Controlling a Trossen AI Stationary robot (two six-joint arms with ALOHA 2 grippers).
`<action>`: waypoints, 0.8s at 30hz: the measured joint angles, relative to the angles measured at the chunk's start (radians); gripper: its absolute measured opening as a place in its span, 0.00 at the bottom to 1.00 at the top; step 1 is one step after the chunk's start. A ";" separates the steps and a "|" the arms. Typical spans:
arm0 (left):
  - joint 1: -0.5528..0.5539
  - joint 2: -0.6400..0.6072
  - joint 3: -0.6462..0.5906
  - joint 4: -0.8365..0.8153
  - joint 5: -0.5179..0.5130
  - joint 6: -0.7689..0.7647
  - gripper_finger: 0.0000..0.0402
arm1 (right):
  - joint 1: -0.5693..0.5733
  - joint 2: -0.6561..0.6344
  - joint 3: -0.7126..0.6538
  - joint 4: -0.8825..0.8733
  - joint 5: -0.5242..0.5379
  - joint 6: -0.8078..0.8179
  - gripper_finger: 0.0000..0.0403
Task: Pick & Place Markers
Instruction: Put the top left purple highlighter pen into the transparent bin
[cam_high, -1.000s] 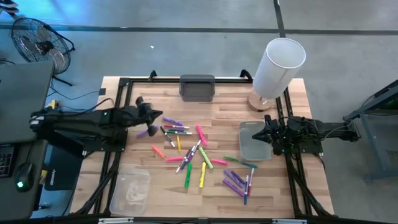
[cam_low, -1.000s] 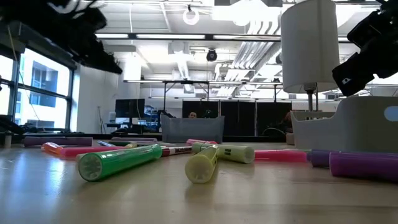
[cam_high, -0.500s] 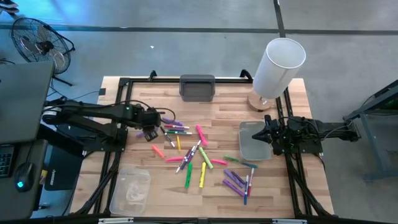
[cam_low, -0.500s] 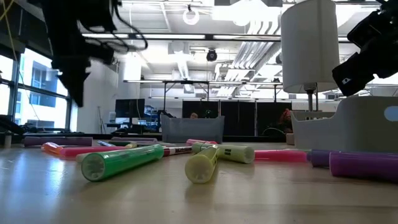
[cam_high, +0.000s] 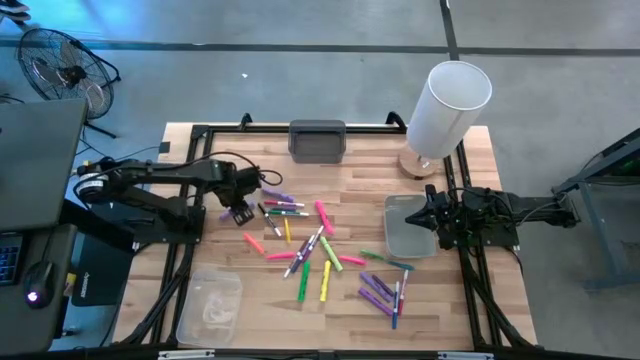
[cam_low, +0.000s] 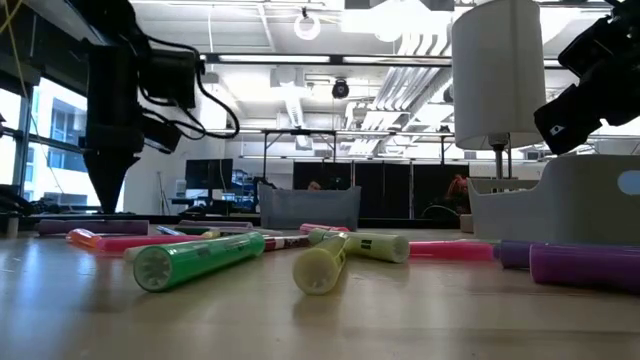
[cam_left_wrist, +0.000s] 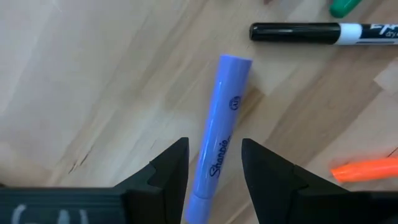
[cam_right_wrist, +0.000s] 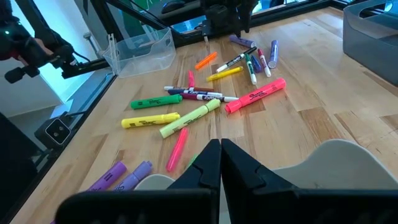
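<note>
Many markers (cam_high: 320, 245) in pink, purple, green, yellow and orange lie scattered on the middle of the wooden table. My left gripper (cam_left_wrist: 214, 146) points straight down at the left end of the scatter (cam_high: 238, 212) and is open. A purple marker (cam_left_wrist: 227, 106) lies flat on the wood between its two fingers, with a gap on each side. My right gripper (cam_right_wrist: 219, 163) is shut with nothing in it. It waits at the table's right side over a grey tray (cam_high: 405, 235).
A dark grey bin (cam_high: 317, 140) stands at the far edge and a clear tray (cam_high: 212, 305) at the near left. At the far right stands a white cylinder lamp (cam_high: 445, 100). A black marker (cam_left_wrist: 311, 32) and an orange one (cam_left_wrist: 367, 169) lie close to my left gripper.
My left arm has swung its gripper from pointing across the table to pointing straight down. It has sunk toward the table, over the purple marker at the left end of the scatter. The markers have not moved.
</note>
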 joint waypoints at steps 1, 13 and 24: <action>0.000 0.000 -0.006 0.002 0.000 0.000 0.36 | 0.000 0.000 0.000 0.001 0.000 0.000 0.00; -0.002 0.075 -0.028 0.027 -0.026 -0.016 0.36 | 0.000 0.000 0.000 0.000 0.000 0.000 0.00; -0.003 0.232 -0.021 0.035 -0.014 -0.012 0.28 | 0.000 0.000 0.000 0.000 0.000 0.000 0.00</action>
